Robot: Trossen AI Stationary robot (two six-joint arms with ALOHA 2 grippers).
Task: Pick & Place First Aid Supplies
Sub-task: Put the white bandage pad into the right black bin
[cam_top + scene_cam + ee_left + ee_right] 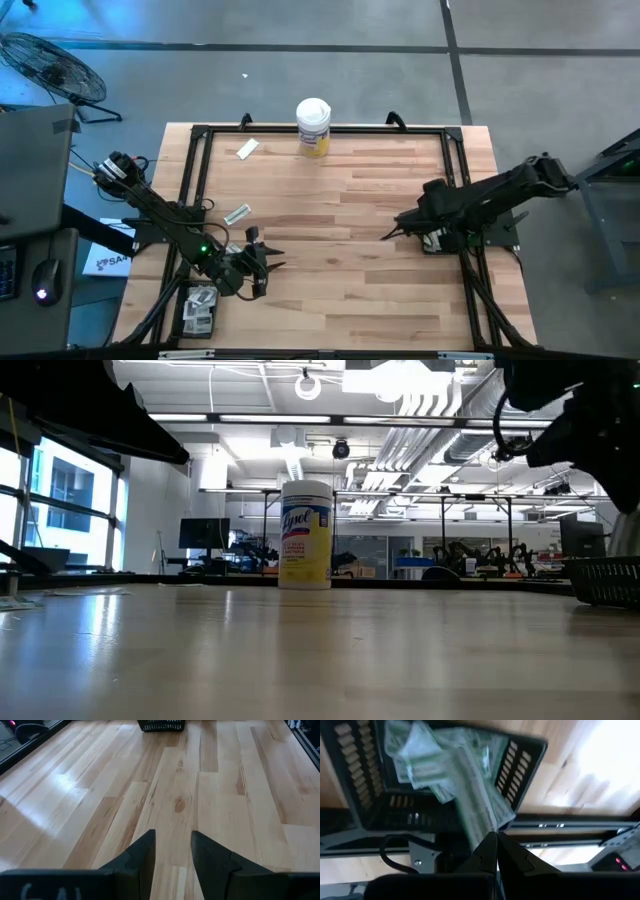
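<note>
Canister (305, 534) labelled "Lysol", far centre. Right gripper (496, 851) pinches a pale-green wrapper (479, 810) over the right basket (520, 765) holding more wrappers. Left gripper (172, 857) spread, empty, near left.

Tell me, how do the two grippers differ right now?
The left gripper has its fingers apart with nothing between them; the right gripper is shut on a pale-green packet. The left points across bare table; the right hangs over a black basket holding more packets. Both are dark and two-fingered.
</note>
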